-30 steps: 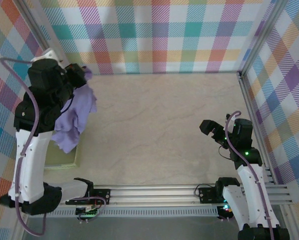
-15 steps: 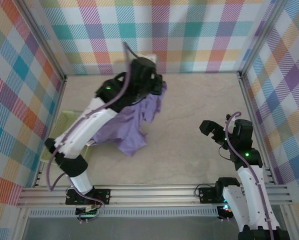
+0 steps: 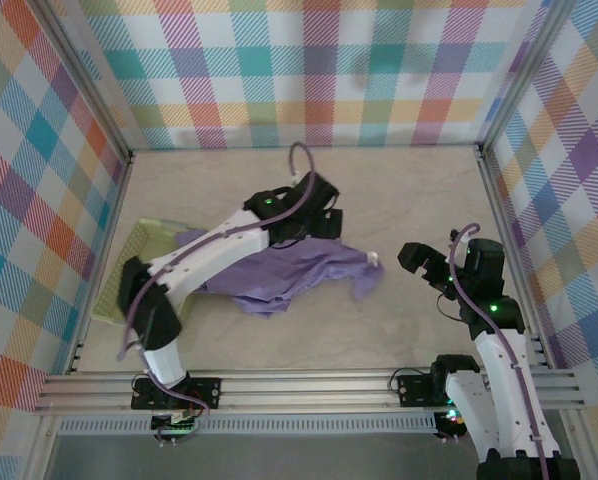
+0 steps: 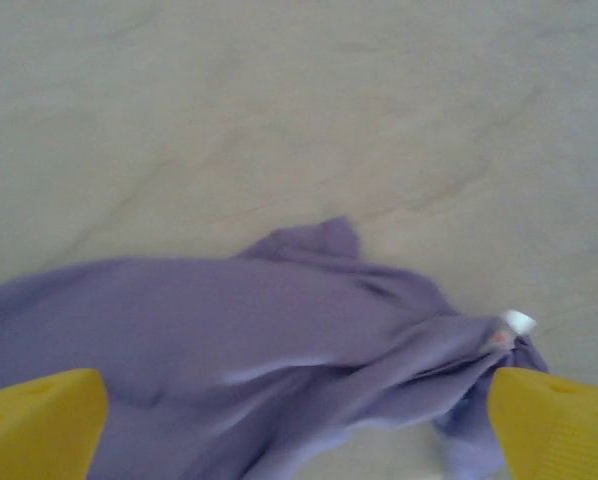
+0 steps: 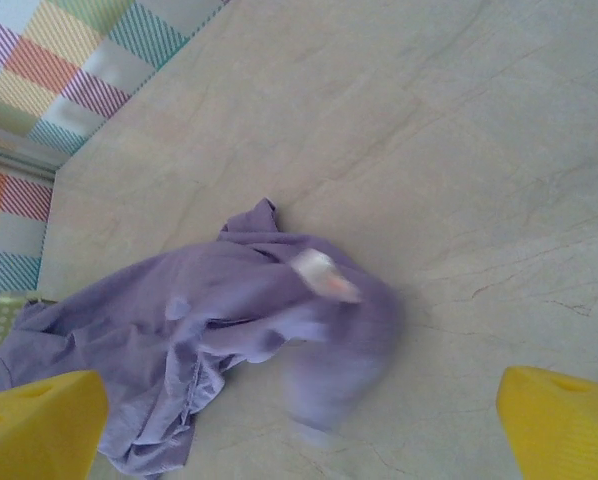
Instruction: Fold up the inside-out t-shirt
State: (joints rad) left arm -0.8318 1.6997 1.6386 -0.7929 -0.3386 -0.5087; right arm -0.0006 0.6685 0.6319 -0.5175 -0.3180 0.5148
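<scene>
Just below the left hand [image 4: 299,420], which stands wide apart, the inside-out t-shirt [image 3: 289,272] lies crumpled on the surface [image 3: 409,190]. The right hand [image 3: 426,258], also spread and empty, should probably help pull it flat first.

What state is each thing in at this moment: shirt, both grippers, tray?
T-shirt: crumpled on the table, unfolded, white tag showing.
Left gripper: open above the T-shirt, holding nothing.
Right gripper: open, holding nothing, clear of the T-shirt.
Tray: lying at the table's left side.
</scene>
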